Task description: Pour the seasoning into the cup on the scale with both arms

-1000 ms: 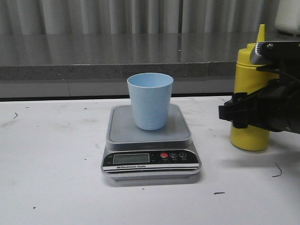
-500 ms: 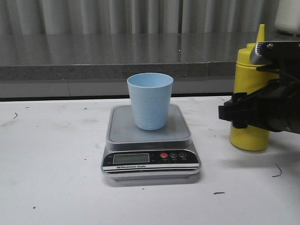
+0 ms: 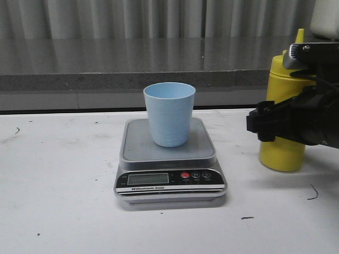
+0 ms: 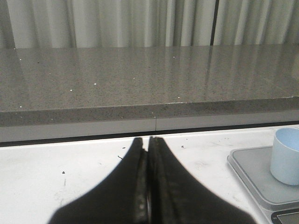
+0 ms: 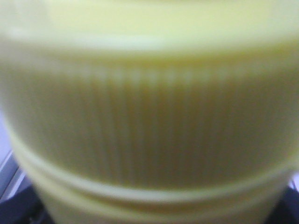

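Observation:
The light blue cup (image 3: 169, 114) stands upright on the steel platform of the scale (image 3: 139, 145), mid-table. The yellow seasoning bottle (image 3: 280, 153) stands to the right of the scale, its base at the table. My right gripper (image 3: 270, 123) is open round the bottle's middle, and the black arm hides part of it. In the right wrist view the bottle's ribbed yellow wall (image 5: 149, 116) fills the frame, blurred. My left gripper (image 4: 148, 140) is shut and empty over the white table, left of the scale (image 4: 252, 172) and cup (image 4: 287, 156). It is out of the front view.
A grey stone ledge (image 3: 132, 63) runs along the back of the white table (image 3: 63, 201), with curtains behind it. A white object (image 3: 326, 18) stands on the ledge at the far right.
The bottle's top has shifted slightly to the right, and my right gripper has opened a little. The cup and scale have not moved.

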Tool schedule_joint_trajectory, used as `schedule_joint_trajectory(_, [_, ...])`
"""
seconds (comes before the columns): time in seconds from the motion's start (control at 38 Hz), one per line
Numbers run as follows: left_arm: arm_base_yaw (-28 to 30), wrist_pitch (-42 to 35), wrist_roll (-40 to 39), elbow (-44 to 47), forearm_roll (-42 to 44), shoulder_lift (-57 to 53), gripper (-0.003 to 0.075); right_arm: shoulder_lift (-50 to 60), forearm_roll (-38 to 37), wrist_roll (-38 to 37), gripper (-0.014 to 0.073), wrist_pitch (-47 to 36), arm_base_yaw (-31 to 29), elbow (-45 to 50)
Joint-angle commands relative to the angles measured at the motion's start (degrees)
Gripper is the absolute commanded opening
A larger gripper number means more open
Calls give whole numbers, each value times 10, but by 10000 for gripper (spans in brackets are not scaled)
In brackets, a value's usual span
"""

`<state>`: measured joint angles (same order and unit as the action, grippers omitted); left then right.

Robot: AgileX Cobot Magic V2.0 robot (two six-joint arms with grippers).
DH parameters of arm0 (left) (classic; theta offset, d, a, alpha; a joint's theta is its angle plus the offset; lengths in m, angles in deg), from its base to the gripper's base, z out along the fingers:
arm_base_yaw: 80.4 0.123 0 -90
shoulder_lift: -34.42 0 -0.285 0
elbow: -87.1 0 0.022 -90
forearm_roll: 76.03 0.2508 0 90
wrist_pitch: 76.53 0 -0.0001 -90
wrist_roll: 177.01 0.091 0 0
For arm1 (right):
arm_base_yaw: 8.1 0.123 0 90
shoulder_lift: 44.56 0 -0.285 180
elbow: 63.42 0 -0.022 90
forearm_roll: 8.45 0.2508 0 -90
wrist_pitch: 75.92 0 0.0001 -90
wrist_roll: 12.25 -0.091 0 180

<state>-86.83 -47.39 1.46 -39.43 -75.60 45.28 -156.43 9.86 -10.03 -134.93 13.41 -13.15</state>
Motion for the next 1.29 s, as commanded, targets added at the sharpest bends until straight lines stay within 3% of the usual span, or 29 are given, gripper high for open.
schedule_joint_trajectory(0.0, [1, -44, -5, -15, -4, 9, -20, 23, -10, 3, 601, -48, 0, -7])
schedule_joint_trajectory(0.16, [1, -44, -5, -15, -4, 9, -20, 23, -26, 3, 601, -65, 0, 3])
schedule_joint_trajectory(0.37, [1, -44, -5, -15, -4, 9, -20, 23, -59, 2, 601, -148, 0, 61])
schedule_joint_trajectory(0.5, [1, -44, -5, -11, -4, 9, -20, 24, -63, 0, 601, -147, 0, 102])
schedule_joint_trajectory(0.63, [1, -42, -5, -7, -4, 9, -20, 24, -63, -55, 601, -147, 0, 136])
schedule_joint_trajectory(0.84, [1, -42, -5, -7, -4, 9, -20, 58, -65, -58, 596, -148, 0, 189])
schedule_joint_trajectory(0.89, [1, -42, -5, -7, -4, 9, -20, 74, -65, -58, 557, -148, 0, 200])
schedule_joint_trajectory(0.95, [1, -42, -5, -7, -4, 9, -20, 95, -65, -57, 451, -147, 0, 211])
schedule_joint_trajectory(1.08, [1, -42, -5, -7, -4, 9, -20, 151, -66, -55, 30, -147, 0, 237])
schedule_joint_trajectory(1.13, [1, -45, -5, -7, -4, 9, -20, 174, -69, -48, -101, -147, 0, 246])
schedule_joint_trajectory(1.26, [1, -45, -5, -7, -4, 9, -20, 244, -71, -22, -111, -122, 0, 262])
